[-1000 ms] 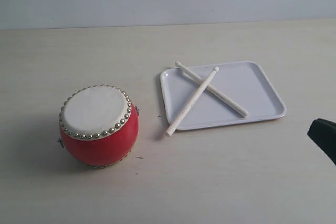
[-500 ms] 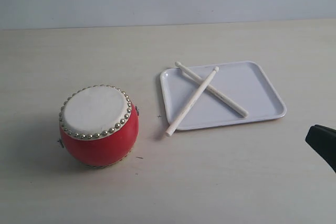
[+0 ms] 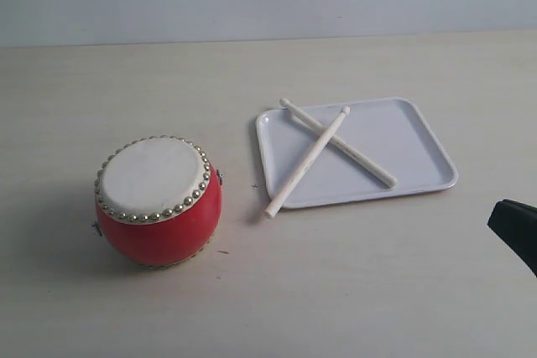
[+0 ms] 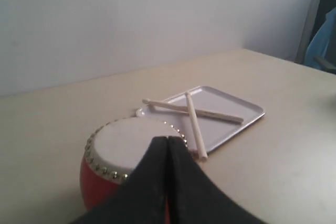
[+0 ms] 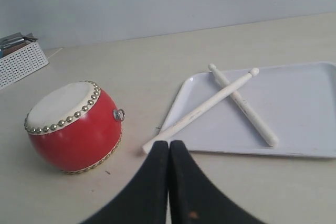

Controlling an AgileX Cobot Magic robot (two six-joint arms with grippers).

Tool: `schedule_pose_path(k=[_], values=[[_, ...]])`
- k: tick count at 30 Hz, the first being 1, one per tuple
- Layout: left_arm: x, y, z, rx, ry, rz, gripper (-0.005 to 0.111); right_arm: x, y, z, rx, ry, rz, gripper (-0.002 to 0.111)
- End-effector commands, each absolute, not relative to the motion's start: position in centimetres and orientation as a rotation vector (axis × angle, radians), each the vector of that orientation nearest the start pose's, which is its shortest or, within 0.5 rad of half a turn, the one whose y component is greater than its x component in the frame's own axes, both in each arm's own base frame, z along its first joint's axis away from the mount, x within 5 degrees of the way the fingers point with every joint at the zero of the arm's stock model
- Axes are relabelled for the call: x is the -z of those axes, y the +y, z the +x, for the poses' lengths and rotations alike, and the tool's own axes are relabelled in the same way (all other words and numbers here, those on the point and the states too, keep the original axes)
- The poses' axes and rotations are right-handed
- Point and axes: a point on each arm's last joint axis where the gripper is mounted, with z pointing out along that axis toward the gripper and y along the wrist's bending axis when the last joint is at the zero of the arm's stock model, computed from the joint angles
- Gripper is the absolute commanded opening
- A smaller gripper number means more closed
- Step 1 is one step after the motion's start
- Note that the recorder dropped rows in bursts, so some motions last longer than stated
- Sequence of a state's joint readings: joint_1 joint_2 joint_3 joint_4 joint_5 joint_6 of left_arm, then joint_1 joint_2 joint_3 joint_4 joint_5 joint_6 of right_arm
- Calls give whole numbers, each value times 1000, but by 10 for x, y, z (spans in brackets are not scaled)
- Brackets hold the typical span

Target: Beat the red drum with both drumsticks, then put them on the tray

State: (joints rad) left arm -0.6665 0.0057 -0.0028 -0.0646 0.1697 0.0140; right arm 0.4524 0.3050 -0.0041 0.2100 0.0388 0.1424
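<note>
drum: red drum (image 3: 158,203), skin side up, stands on the worktop (image 3: 336,291), left of the tray in exterior view, not touching it.
tray: white tray (image 3: 419,140), flat on worktop.
sticks: two sticks (image 3: 329,135) crossed in an X on the tray's drum-side half. One lies over the other. Its butt end pokes past the rim toward the drum; its tip is on the tray. The lower one has its tip at the far rim corner.
left pincer: left pincer (image 4: 167,140) has jaws pressed together, nothing held, in front of the drum, short of it.
right pincer: right pincer (image 5: 169,144) has jaws pressed together, empty, clear of sticks and tray.
basket: white basket (image 5: 18,59) beyond the drum, well apart.
</note>
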Motion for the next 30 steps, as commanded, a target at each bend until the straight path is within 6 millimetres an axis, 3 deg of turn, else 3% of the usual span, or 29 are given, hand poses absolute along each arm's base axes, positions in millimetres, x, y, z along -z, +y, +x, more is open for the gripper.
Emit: schedule_pose_path(k=[1,9,30], values=[[-190,-34,44,528,1703,492,0,-189,36,71,-568,1856,-105,0],[-181,-33,42,501,1794,519,0,-189,36,71,-569,1856,-103,0],[-182,-33,42,480,1780,548,0,-189,36,71,-570,1856,-102,0]])
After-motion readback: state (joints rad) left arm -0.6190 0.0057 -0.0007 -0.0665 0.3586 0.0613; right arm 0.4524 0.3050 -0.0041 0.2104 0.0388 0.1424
